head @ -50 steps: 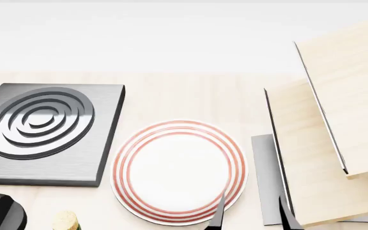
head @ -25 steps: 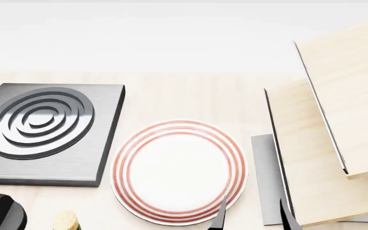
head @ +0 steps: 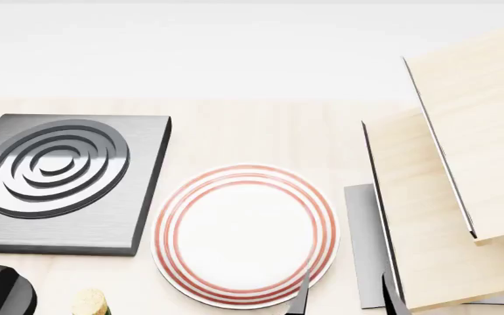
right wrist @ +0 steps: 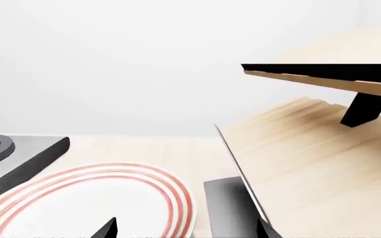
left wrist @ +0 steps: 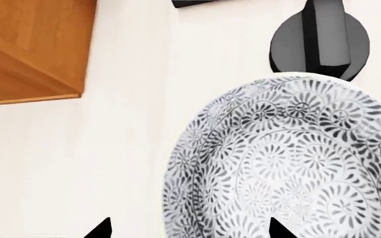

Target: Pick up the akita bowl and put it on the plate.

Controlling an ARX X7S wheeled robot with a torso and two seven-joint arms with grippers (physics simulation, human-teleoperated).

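The akita bowl (left wrist: 296, 163), white with dense grey-black flowers, shows only in the left wrist view, close under the camera. My left gripper (left wrist: 189, 229) is open, its two black fingertips (left wrist: 101, 229) straddling the bowl's near rim without touching it. The plate (head: 245, 235), white with thin red rings, lies on the light wooden counter in the head view, bare. My right gripper (head: 346, 298) is open at the plate's right edge. In the right wrist view that gripper (right wrist: 185, 229) hangs over the plate's (right wrist: 78, 203) ringed rim. The head view does not show the bowl.
A dark grey square stove burner (head: 60, 177) sits left of the plate. A pale wooden shelf unit (head: 462, 164) with a grey slab (head: 366, 243) stands on the right. A black knob (left wrist: 319, 39) lies beyond the bowl, beside an orange-brown wooden box (left wrist: 31, 49). A cork-topped item (head: 90, 303) is at the front left.
In the head view my right gripper's fingertips have sunk slightly toward the bottom edge. The plate and burner have not moved.
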